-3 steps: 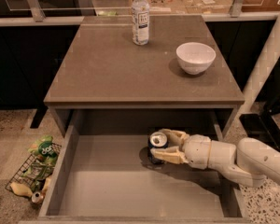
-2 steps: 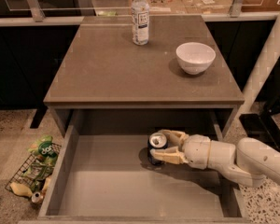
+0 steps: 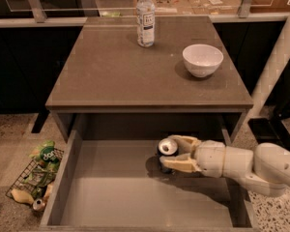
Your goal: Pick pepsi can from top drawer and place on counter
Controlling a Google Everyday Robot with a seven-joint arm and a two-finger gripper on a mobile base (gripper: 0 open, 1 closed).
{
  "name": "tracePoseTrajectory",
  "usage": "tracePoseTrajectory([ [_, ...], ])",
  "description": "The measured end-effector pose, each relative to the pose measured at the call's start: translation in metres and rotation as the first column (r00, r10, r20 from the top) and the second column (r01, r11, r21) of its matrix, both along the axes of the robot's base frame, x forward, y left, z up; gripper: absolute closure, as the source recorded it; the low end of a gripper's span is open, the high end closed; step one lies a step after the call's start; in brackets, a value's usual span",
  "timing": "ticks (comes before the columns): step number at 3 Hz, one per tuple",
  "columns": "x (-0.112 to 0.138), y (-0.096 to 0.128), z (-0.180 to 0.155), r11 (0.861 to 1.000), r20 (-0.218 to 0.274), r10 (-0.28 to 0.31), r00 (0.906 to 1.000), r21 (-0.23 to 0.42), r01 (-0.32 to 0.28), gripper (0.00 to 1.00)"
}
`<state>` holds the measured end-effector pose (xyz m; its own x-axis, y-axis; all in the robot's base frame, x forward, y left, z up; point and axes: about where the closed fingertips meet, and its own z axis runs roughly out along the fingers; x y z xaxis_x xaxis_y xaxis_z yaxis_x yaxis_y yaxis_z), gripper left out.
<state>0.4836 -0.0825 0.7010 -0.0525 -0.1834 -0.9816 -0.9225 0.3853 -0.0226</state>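
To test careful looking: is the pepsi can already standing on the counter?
No: the pepsi can is down in the top drawer, clasped by the gripper, not up on the counter.

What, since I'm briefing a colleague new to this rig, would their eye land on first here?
First, the white arm reaching in from the right, its gripper closed around the pepsi can near the back of the open top drawer. Next, on the counter above, a white bowl sits at the right and a clear water bottle stands near the far edge.
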Motion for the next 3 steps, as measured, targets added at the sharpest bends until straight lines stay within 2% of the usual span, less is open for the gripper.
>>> tracePoseTrajectory([
  [2, -0.024, -0.032, 0.076, 0.998, 0.061, -0.028, 0.9978, -0.049, 0.031, 1.00],
  [3, -0.030, -0.037, 0.109, 1.000, 0.042, 0.003, 0.9991, -0.030, -0.002, 1.00],
])
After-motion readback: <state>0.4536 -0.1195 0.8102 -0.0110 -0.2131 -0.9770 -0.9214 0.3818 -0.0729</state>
